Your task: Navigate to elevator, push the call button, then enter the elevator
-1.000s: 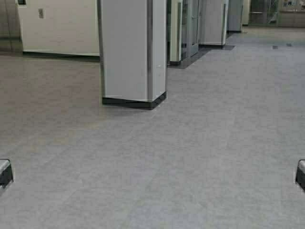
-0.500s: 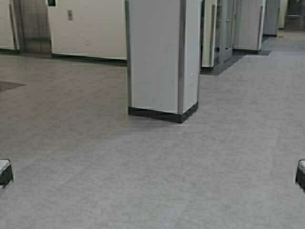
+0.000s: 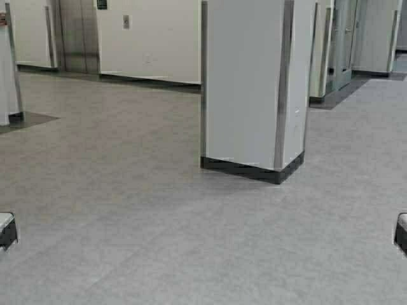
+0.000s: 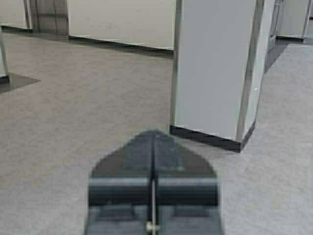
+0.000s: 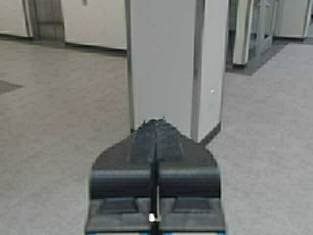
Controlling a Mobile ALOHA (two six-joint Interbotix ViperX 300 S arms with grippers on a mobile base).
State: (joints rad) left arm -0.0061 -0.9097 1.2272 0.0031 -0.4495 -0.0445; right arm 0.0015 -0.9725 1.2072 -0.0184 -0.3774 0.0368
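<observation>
Now the base has turned left: the whole scene sits farther right in the high view than half a second ago. The pillar (image 3: 254,89) has shifted from centre to right of centre, and the elevator (image 3: 76,35) and the call button (image 3: 126,21) on the far wall, at upper left, have moved inward from the edge. The left gripper (image 4: 153,142) and right gripper (image 5: 155,132) are both clenched, empty, held well above the floor (image 3: 127,210).
</observation>
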